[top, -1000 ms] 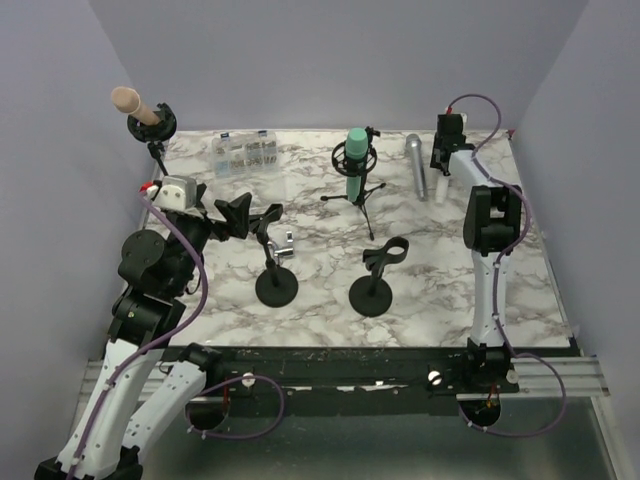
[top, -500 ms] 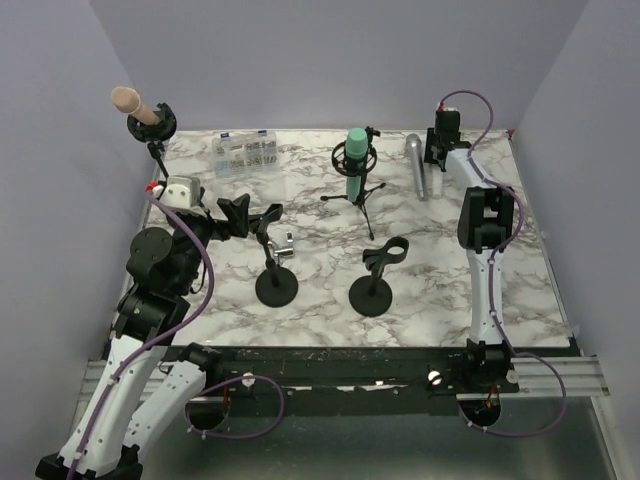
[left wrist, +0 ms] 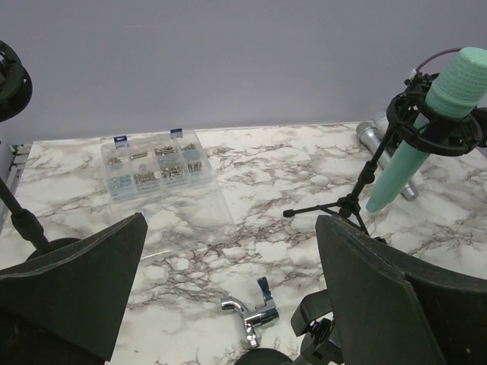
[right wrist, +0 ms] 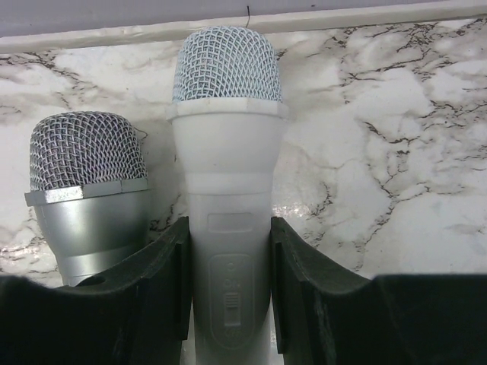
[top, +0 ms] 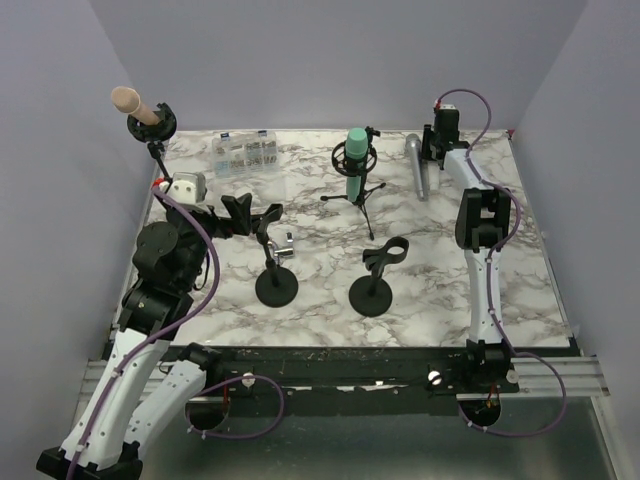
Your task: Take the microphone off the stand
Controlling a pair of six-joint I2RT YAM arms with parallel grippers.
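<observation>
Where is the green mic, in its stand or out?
In. The green mic hangs tilted through the ring of its tripod stand.

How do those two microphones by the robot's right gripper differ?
The white microphone has a white body; the silver microphone has a metallic grey one. The white microphone sits clamped in the right gripper; the silver microphone lies free beside it. The white microphone's head reaches farther forward than the silver microphone's. Both have round mesh heads pointing the same way.

Near you on the table (top: 450, 270), the left stand (top: 276, 285) and right stand (top: 372, 293) sit side by side. Behind them stands the tripod stand (top: 366, 205), parts box (top: 245, 152) to its left, loose microphone (top: 416, 168) to its right, second microphone (right wrist: 228, 228) just beside that.
</observation>
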